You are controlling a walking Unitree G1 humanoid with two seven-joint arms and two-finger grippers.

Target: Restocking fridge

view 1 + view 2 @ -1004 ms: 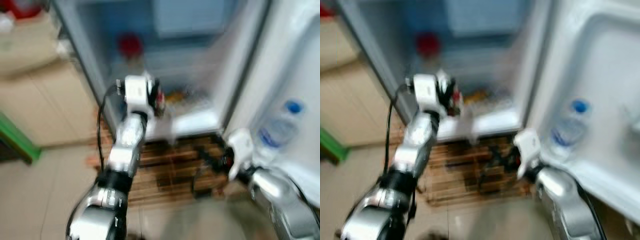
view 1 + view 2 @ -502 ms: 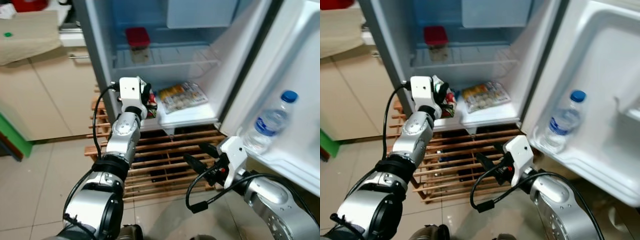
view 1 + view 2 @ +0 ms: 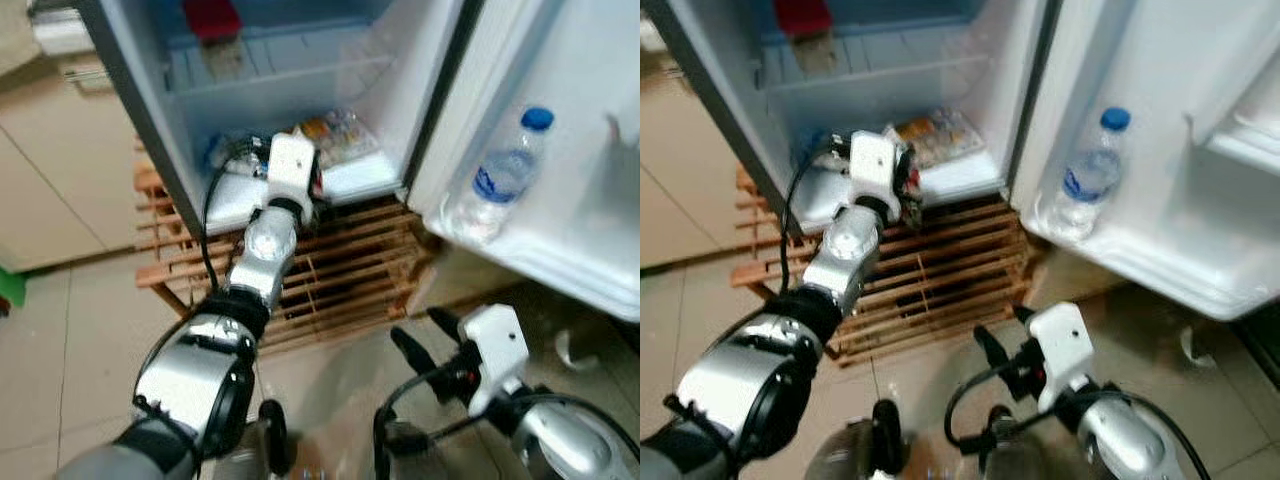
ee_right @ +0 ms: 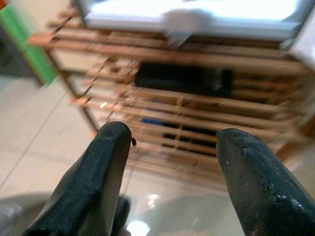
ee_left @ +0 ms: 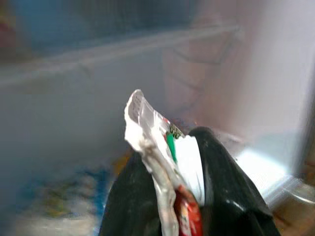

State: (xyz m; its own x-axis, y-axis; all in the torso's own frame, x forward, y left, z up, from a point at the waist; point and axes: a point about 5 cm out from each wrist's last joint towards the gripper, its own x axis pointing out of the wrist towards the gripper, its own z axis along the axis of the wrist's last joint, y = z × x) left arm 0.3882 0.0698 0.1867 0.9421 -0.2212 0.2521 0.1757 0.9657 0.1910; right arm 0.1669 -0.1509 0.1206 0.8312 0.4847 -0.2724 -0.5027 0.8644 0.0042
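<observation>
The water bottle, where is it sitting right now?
The water bottle stands upright in the shelf of the open fridge door, on the robot's right, above and beyond its open right gripper.

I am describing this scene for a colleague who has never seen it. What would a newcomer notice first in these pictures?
First, the open fridge and the left gripper, stretched to its bottom shelf and shut on a crinkled packet. Next, the water bottle with a blue cap, upright in the door rack on the right. Then the right gripper, open and low over the floor, before the wooden slatted rack under the fridge.
</observation>
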